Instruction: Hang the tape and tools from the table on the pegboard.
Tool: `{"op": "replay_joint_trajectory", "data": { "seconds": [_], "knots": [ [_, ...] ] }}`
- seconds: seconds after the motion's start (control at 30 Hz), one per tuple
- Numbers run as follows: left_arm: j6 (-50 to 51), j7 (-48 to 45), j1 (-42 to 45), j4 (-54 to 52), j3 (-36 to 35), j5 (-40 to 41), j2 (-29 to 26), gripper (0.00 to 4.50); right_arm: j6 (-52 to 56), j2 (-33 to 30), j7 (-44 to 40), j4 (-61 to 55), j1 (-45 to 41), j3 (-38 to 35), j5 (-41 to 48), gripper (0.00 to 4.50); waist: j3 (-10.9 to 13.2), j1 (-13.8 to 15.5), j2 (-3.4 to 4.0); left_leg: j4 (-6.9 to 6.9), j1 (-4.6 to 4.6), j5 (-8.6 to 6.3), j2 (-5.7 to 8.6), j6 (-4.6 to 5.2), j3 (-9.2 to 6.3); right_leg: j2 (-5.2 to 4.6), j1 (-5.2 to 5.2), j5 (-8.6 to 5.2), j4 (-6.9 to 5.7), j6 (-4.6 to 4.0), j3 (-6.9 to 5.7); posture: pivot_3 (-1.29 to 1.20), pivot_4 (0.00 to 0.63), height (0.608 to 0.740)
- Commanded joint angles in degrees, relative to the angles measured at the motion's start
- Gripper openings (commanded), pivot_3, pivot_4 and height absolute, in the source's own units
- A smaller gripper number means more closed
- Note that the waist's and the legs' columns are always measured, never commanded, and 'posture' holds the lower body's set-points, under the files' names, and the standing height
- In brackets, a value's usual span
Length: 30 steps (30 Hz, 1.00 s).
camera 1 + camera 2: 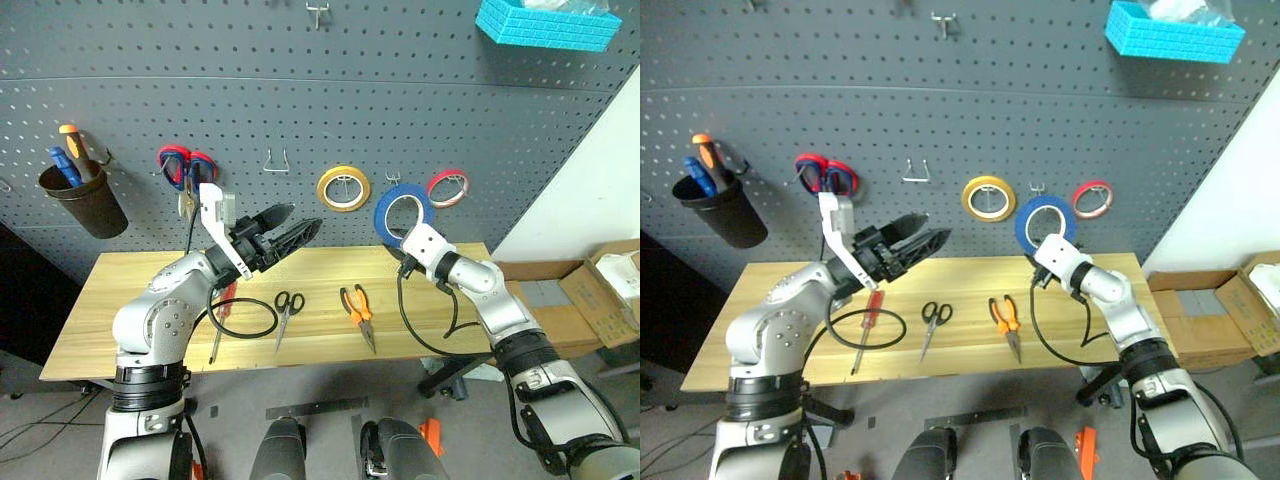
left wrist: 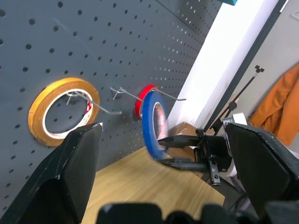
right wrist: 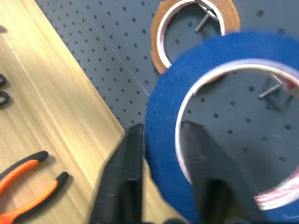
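Blue tape (image 1: 403,213) straddled by right gripper (image 3: 161,140) fingers, hole lined up with hook (image 2: 170,96) | left gripper (image 1: 285,232) spread wide, idle | tools unhung

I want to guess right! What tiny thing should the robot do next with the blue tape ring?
Probably nudge the thin blue tape ring back over the metal hook before letting go. The right gripper has a finger on each side of the ring's band, and the hook's tip seems to stop just short of it.
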State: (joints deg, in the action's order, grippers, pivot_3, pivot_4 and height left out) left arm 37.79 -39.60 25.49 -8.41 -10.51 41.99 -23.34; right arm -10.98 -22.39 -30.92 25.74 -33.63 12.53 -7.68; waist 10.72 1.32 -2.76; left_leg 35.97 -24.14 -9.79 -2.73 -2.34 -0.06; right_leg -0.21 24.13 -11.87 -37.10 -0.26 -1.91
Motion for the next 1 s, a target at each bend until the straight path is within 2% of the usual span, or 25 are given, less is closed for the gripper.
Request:
{"op": "replay_joint_trajectory", "data": {
  "seconds": [0.03,0.2,0.37,0.47,0.6,0.8,0.9,1.0],
  "knots": [
    [-1.29,-0.73,1.13,-0.62,0.20,0.10,-0.02,4.50,0.31,-0.23,1.10,-3.95,0.81,-1.68,0.23,2.74,-0.14,0.00,0.04,0.00,0.00,0.00,0.00,0.00,0.02,0.00,0.00,0.00,0.00,0.00,0.01,0.07,0.077,0.740],
    [-1.13,-0.36,0.13,-1.69,0.73,0.37,0.48,4.50,2.98,-0.85,1.95,-8.03,4.20,-2.32,0.25,4.47,-0.24,0.02,0.04,0.01,0.03,0.00,0.00,0.00,0.03,0.00,-0.01,0.00,-0.02,0.00,0.03,0.07,0.089,0.740],
    [-0.28,0.72,-4.29,-4.58,1.35,0.94,1.02,4.50,12.59,-1.36,0.99,-17.16,11.36,-2.73,1.09,4.47,-0.31,0.01,0.12,0.00,0.05,-0.01,-0.01,0.01,0.07,-0.02,-0.01,-0.02,0.00,-0.03,0.07,0.06,0.126,0.740],
    [-0.92,1.64,-10.36,-7.88,2.77,-0.43,1.45,4.50,26.22,0.81,0.97,-24.54,16.19,-3.36,3.74,4.47,-0.29,-0.02,0.14,-0.06,0.07,-0.01,-0.06,0.01,0.12,-0.03,0.02,-0.15,-0.01,-0.24,0.13,0.06,0.150,0.740],
    [-6.47,2.81,-19.79,-10.81,5.92,-7.01,1.26,4.50,42.72,4.88,2.92,-32.81,18.54,-2.85,5.10,4.47,-0.07,-0.24,0.44,-0.11,0.26,-0.03,-0.22,0.00,0.27,-0.10,0.04,-0.24,-0.07,-0.41,0.59,0.07,0.190,0.740],
    [-16.04,5.06,-30.40,-10.82,8.78,-16.62,1.27,4.50,64.71,15.79,10.48,-35.09,14.54,-4.54,6.94,4.47,0.97,-0.01,1.27,-0.10,0.35,-0.26,-0.94,-0.37,0.36,0.01,0.22,-0.28,-0.01,-0.47,0.59,0.09,0.241,0.740],
    [-19.23,7.18,-33.63,-10.05,10.41,-23.10,-0.05,4.50,71.77,21.17,14.42,-30.80,10.35,-6.19,7.69,4.47,1.72,0.05,1.73,-0.13,0.30,-0.27,-0.95,-0.38,0.27,0.00,0.35,-0.28,0.10,-0.47,0.68,0.10,0.262,0.740],
    [-19.52,7.53,-35.15,-11.66,11.04,-24.44,-0.31,4.50,75.39,24.33,17.41,-26.22,6.96,-7.29,7.73,4.47,2.19,0.13,1.90,-0.14,0.09,-0.27,-0.92,-0.37,0.34,-0.04,0.84,-0.29,0.18,-0.46,0.92,0.11,0.276,0.740]
  ]
}}
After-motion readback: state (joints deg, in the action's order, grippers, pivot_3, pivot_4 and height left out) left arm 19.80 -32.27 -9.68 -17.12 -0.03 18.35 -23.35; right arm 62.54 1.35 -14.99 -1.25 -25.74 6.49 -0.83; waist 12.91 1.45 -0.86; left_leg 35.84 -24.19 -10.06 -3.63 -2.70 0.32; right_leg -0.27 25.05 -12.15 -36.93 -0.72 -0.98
